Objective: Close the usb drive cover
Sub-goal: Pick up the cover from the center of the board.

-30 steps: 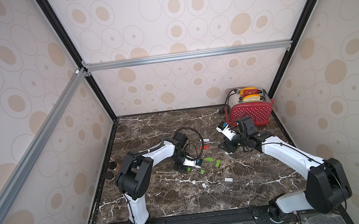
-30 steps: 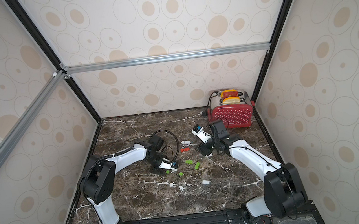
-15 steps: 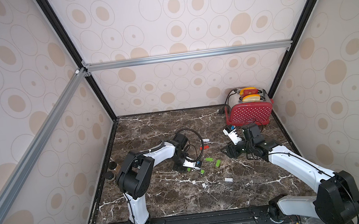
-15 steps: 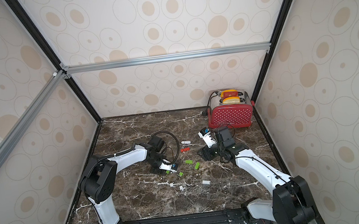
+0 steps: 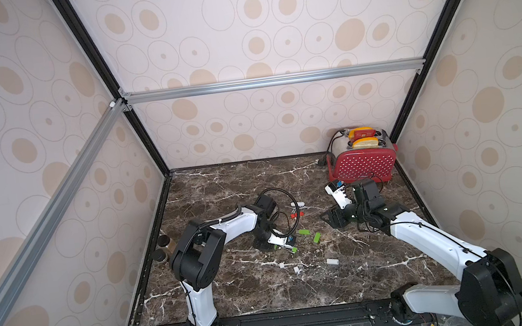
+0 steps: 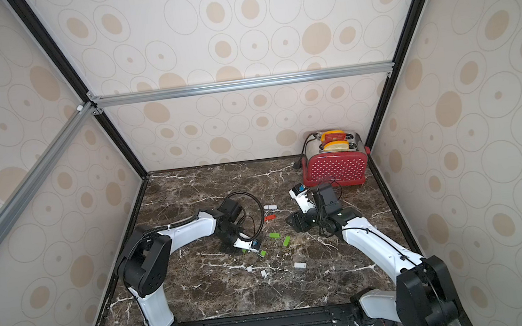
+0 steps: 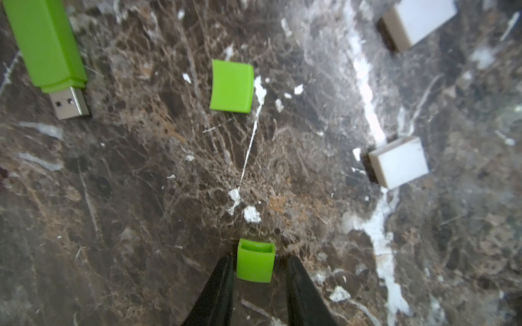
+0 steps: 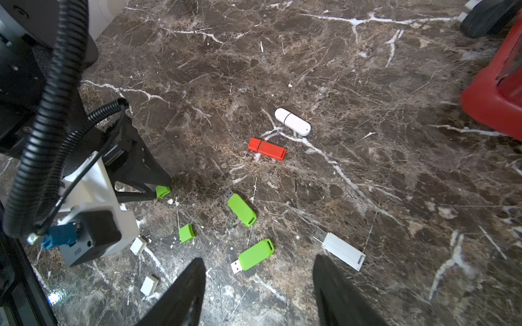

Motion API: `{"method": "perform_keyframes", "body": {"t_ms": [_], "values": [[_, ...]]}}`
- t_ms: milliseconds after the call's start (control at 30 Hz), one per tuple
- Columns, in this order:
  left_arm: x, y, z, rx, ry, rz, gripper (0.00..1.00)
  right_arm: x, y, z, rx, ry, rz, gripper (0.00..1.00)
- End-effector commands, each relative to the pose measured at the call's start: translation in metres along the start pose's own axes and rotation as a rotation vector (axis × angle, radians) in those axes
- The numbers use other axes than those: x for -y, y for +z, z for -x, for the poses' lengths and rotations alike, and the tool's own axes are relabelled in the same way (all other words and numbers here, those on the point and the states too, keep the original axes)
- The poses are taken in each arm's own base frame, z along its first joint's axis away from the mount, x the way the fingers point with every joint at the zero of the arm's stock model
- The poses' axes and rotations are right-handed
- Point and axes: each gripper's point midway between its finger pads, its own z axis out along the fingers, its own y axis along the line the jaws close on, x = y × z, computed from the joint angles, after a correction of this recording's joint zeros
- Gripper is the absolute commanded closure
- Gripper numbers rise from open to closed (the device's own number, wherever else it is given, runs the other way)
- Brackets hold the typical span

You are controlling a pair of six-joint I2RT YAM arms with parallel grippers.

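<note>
The left hand (image 7: 259,262) stood narrow astride a green cap (image 7: 255,265) lying on the desk (image 7: 141,183). One finger was against the cap and the other just clear, set, I judged, to pinch it up for capping. In a top view the bare-plugged green usb drive (image 5: 303,232) lay near, at two o'clock of the cap. The right hand (image 8: 258,290) hung wide and empty, likely free to steady that drive. I could read no brand or lettering anywhere.

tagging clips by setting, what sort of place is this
Probably a robot test cell staged as a kitchen counter: circle-patterned wallpaper panels in black framing box in a dark brown marble tabletop, with a red dotted toaster.
</note>
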Motion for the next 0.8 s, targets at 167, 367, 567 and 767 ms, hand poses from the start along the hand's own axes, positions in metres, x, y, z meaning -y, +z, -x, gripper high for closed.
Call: {"method": "perform_keyframes", "body": {"t_ms": [167, 367, 567, 767], "values": [[0.015, 0.019, -0.008, -0.046, 0.012, -0.053, 0.8, -0.004, 0.004, -0.004, 0.0, 0.062, 0.035, 0.38], [0.002, 0.012, -0.005, -0.039, -0.016, 0.009, 0.84, -0.01, 0.01, -0.002, 0.023, 0.166, 0.092, 0.42], [-0.046, -0.041, 0.021, 0.043, -0.188, 0.189, 0.84, -0.025, 0.022, 0.009, 0.076, 0.407, 0.235, 0.5], [-0.094, -0.103, 0.051, 0.176, -0.332, 0.362, 0.84, -0.038, 0.035, 0.035, 0.143, 0.635, 0.423, 0.56]]}}
